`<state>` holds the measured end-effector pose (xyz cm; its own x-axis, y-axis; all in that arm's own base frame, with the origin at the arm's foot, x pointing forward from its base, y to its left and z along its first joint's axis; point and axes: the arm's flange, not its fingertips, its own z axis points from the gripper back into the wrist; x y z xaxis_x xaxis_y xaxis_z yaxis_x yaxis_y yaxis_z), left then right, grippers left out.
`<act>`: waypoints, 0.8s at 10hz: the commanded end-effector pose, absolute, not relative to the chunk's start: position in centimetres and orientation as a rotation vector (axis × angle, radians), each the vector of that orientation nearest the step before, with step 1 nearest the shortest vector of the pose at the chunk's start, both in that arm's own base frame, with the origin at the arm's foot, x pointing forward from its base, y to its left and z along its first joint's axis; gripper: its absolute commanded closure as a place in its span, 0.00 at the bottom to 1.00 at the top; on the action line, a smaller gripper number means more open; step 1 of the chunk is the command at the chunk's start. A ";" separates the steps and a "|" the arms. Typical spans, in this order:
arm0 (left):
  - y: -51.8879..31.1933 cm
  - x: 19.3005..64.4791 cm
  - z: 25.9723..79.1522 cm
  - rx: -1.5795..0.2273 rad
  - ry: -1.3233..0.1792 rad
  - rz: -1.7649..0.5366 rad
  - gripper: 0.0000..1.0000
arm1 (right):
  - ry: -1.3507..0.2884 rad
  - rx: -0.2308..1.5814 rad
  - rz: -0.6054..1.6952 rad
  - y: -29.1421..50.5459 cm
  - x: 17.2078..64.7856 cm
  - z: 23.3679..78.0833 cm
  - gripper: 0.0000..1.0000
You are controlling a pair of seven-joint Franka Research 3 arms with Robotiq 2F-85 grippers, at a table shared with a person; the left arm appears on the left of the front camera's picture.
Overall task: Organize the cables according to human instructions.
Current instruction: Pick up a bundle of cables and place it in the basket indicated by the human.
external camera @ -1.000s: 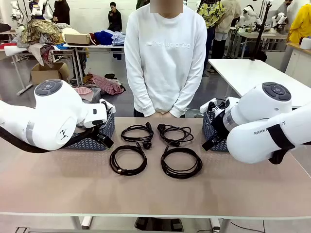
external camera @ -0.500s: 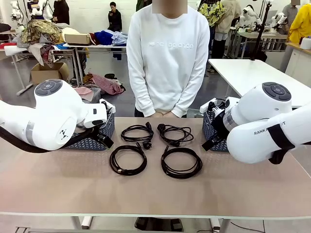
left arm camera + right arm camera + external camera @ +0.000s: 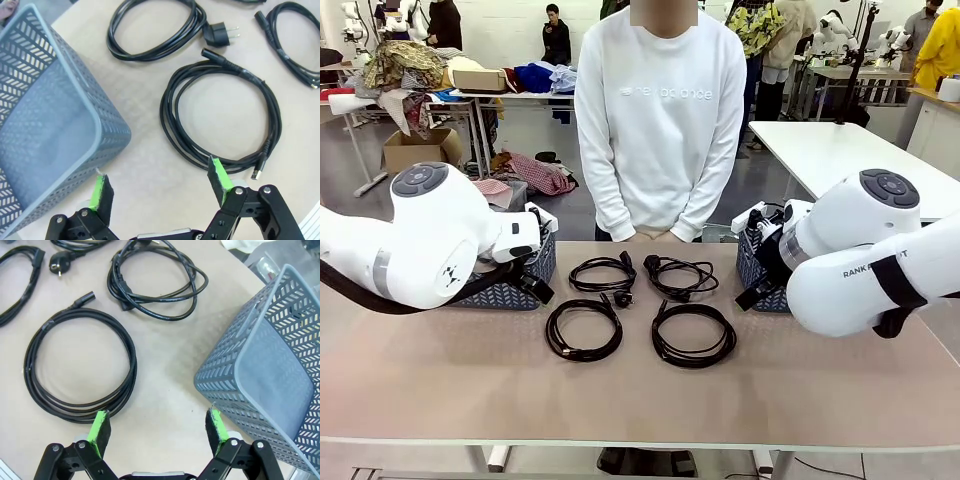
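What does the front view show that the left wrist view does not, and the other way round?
Front view: a person in a white top standing at the far side, and the right basket. Left wrist view: the left gripper open, its green pads wide apart above the table. Both: the left basket and the near-left cable coil beside it.

Person [image 3: 660, 130] slightly farther left.

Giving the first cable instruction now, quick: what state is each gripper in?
Left gripper: open, holding nothing.
Right gripper: open, holding nothing.
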<state>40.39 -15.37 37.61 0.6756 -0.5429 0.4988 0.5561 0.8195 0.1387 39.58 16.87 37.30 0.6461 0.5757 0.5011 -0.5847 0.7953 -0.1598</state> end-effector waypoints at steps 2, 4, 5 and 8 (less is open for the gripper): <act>-14.7 39.0 40.5 -0.032 -0.579 -0.649 0.00 | -0.558 0.040 0.687 16.1 38.5 40.1 0.00; -13.9 38.6 42.2 -0.062 -0.577 -0.680 0.00 | -0.566 0.073 0.714 15.4 37.2 41.7 0.00; -13.3 38.4 43.2 -0.090 -0.576 -0.711 0.00 | -0.567 0.104 0.735 15.0 36.5 42.6 0.00; -10.9 38.7 45.9 -0.177 -0.565 -0.810 0.00 | -0.587 0.165 0.816 13.5 34.5 45.2 0.00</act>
<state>38.06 -12.91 45.13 0.5753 -0.6138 0.5406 0.6855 0.7224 0.0908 36.30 16.12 45.38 0.5663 0.6206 0.5424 -0.6878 0.7184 -0.1038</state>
